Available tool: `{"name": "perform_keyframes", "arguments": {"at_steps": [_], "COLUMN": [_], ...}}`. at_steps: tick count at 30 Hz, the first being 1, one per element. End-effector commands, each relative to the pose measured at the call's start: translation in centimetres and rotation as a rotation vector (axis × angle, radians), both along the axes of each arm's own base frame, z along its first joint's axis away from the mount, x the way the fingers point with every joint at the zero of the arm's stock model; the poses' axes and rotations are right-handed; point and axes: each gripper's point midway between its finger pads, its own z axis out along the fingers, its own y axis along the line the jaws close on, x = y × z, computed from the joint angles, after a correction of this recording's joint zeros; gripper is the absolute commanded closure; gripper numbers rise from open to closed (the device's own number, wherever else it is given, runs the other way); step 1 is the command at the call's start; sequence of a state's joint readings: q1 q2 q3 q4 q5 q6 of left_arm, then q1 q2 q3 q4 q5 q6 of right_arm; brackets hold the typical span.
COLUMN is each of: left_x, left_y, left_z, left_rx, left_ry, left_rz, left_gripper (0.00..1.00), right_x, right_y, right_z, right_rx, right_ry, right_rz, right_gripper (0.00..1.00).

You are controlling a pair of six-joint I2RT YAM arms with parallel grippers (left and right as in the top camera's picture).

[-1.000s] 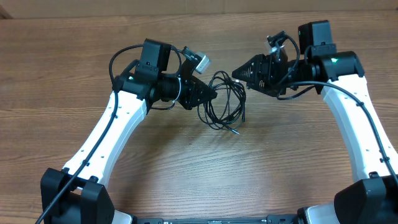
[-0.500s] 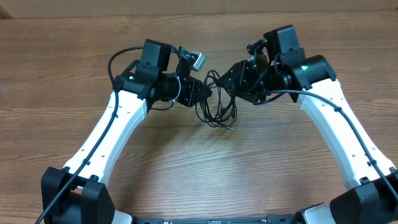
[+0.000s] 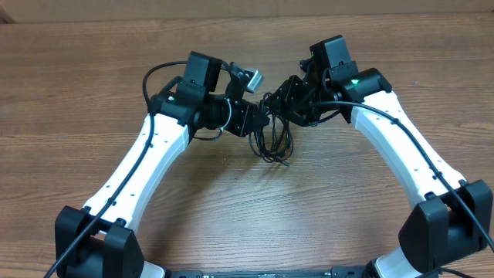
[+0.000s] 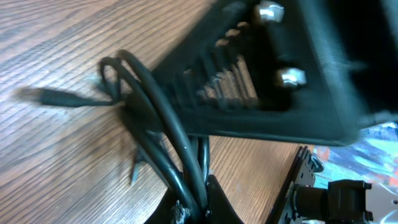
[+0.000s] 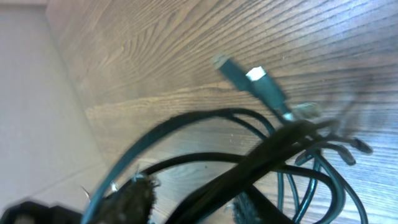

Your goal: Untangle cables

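Observation:
The cables [image 3: 274, 140] are a tangle of thin black loops held above the wooden table, between the two arms. My left gripper [image 3: 259, 122] is shut on several strands at the tangle's left side; in the left wrist view the strands [image 4: 168, 134] run down into the pinched fingers of that gripper [image 4: 196, 208]. My right gripper [image 3: 279, 102] presses in from the upper right. Seen from the right wrist, this gripper [image 5: 189, 205] has its fingers apart, with strands [image 5: 261, 158] crossing between them and wood showing beside them. A silver-tipped plug [image 5: 249, 77] lies beyond.
A loose plug end [image 4: 53, 98] sticks out in the air left of the loops. The right gripper's black body [image 4: 261, 81] fills the upper right of the left wrist view, very close. The wooden table [image 3: 231, 208] lies below the tangle.
My right gripper has swung left into the tangle and its jaws have narrowed. The left gripper has dipped slightly, still clamped, and the loops have bunched up.

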State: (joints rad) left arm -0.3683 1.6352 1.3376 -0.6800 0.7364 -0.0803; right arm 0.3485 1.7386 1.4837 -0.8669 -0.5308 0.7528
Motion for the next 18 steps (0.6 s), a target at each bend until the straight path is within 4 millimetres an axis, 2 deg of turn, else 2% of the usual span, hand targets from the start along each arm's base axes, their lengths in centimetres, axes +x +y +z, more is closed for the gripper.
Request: {"name": "perform_keyframes", "arguments": {"at_steps": [1, 2, 4, 7, 10, 14, 15, 17, 18], "left_x": [-0.9, -0.8, -0.5, 0.2, 0.9, 0.8, 0.7, 0.6, 0.6], "left_y": [-1.6, -1.5, -0.9, 0.6, 2.6, 3.9, 4.1, 4.0, 4.0], "left_z": [1.2, 1.2, 1.1, 0.8, -0.6, -2.0, -2.5, -3.0, -3.4], "left_rx": [-0.063, -0.062, -0.060, -0.049, 0.040, 0.130, 0.157, 0.179, 0.189], "left_ry": [0.002, 0.005, 0.011, 0.028, 0.046, 0.069, 0.078, 0.085, 0.092], "left_rz": [-0.058, -0.054, -0.036, 0.005, 0.077, 0.121, 0.127, 0.130, 0.130], "left_gripper": [0.96, 0.96, 0.96, 0.96, 0.96, 0.92, 0.87, 0.86, 0.81], "right_x": [0.5, 0.7, 1.0, 2.0, 2.4, 2.0, 1.7, 1.4, 1.2], "right_y": [-0.1, -0.6, -1.5, -3.5, -5.2, -5.8, -5.8, -5.7, -5.6], "right_z": [-0.7, -0.8, -1.0, -1.0, -0.9, -1.2, -1.3, -1.4, -1.5], "right_rx": [-0.024, -0.032, -0.043, -0.051, -0.039, -0.053, -0.058, -0.062, -0.063], "right_ry": [-0.025, -0.028, -0.029, -0.042, -0.049, -0.039, -0.030, -0.019, -0.016], "right_rz": [0.012, 0.009, -0.003, -0.030, -0.028, -0.016, -0.007, 0.000, 0.004], "right_gripper": [0.71, 0.84, 0.96, 0.96, 0.96, 0.96, 0.96, 0.96, 0.96]}}
